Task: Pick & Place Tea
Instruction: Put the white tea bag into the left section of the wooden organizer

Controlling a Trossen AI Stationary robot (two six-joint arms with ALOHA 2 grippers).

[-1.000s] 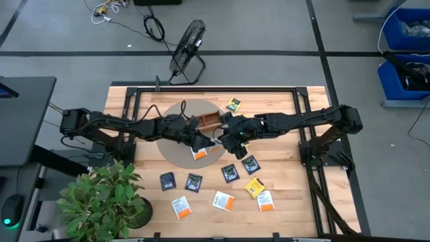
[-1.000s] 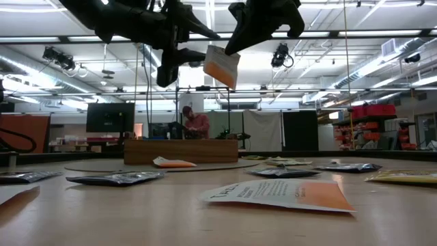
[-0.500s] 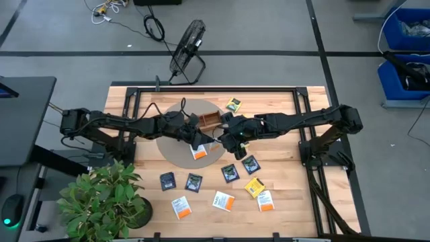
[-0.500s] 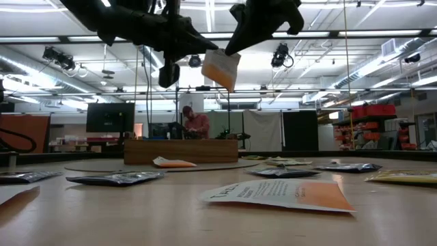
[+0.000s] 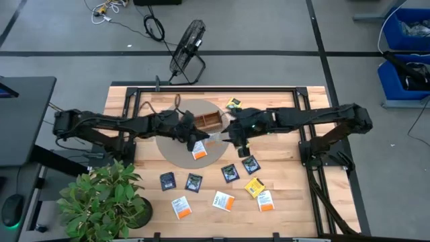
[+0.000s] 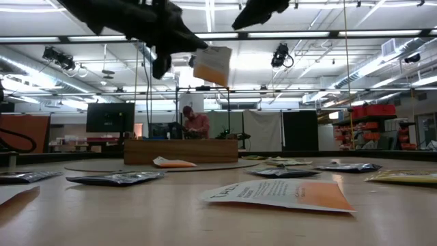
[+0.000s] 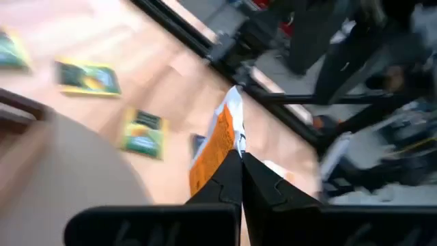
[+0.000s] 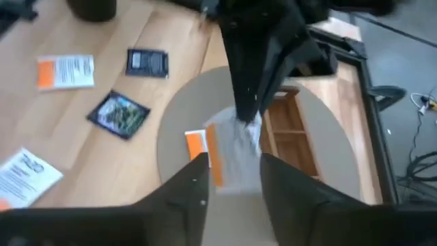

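Left claw [image 7: 235, 160] pinched shut on a white-orange tea packet [image 7: 217, 140], held edge-up in the air above the round mat [image 5: 175, 148], near the wooden tray [image 5: 208, 122]. Right claw [image 8: 232, 171] just beside it, fingers spread, gripping nothing. Second white-orange packet [image 5: 199, 153] flat on the mat below. Remaining packets scattered on the worktop [image 5: 289, 195]: dark ones [image 5: 230, 173], a yellow one [image 5: 254, 187], more white-orange [image 5: 223, 200] toward the front edge. Person [image 6: 196, 123] visible in the room behind.
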